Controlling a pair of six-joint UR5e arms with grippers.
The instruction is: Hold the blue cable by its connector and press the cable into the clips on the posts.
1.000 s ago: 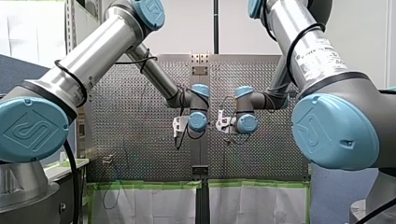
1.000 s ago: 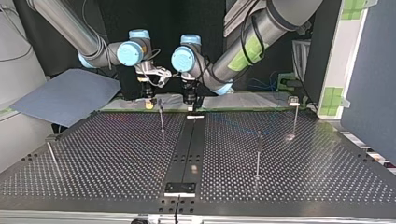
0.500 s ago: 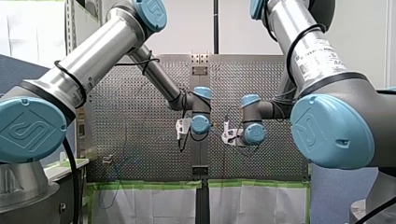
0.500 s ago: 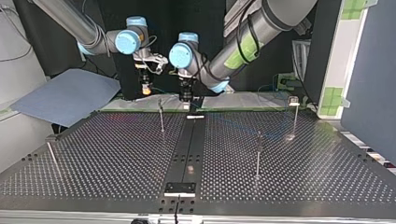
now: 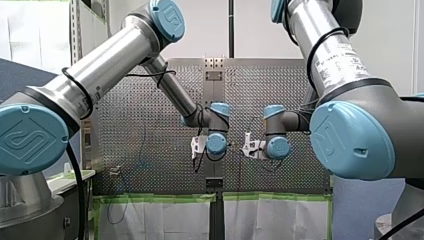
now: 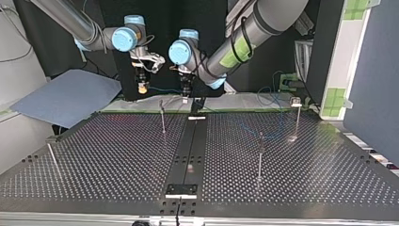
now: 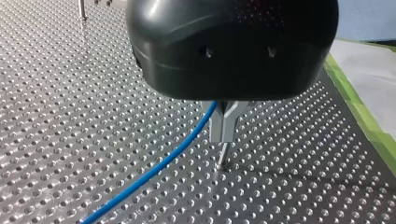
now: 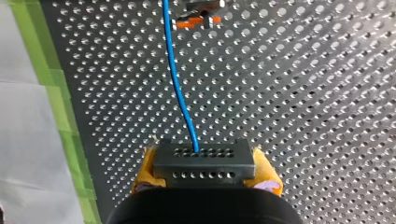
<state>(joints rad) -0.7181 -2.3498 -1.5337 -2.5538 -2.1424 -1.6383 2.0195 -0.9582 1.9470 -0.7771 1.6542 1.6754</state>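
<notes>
— Dark perforated table [image 6: 117, 155], black strip [image 6: 190, 146] down its middle, green tape [image 8: 60, 116] along one edge. And the cable?

— Blue, thin. Cable [image 8: 179, 93] out of the connector [image 8: 204, 158], then straight ahead of my right gripper [image 6: 141, 88] toward an orange piece [image 8: 198, 19], cut off and too little of it to name.

— Right gripper's place?

— High over the table's far side, left of the strip's far end in the top view. Yellow pads [image 8: 144, 172] clamped on the connector, a dark block with two rows of small holes.

— And the other?

— My left gripper [image 7: 224, 135] just beside it, above the strip's far end. Black body, metal fingers [image 7: 219, 123] pressed together at the tips and closed round the cable just above them. From there, blue line slanting down and away over the holes.

— Rest of the cable?

— Faint in the top view: slack on the table right of the strip, near two posts [image 6: 259, 155]. Clipped or loose there, cannot tell.

— More posts?

— One just left of the strip, near its far end. Another well left of the strip, tilted, by the table's edge.
</notes>
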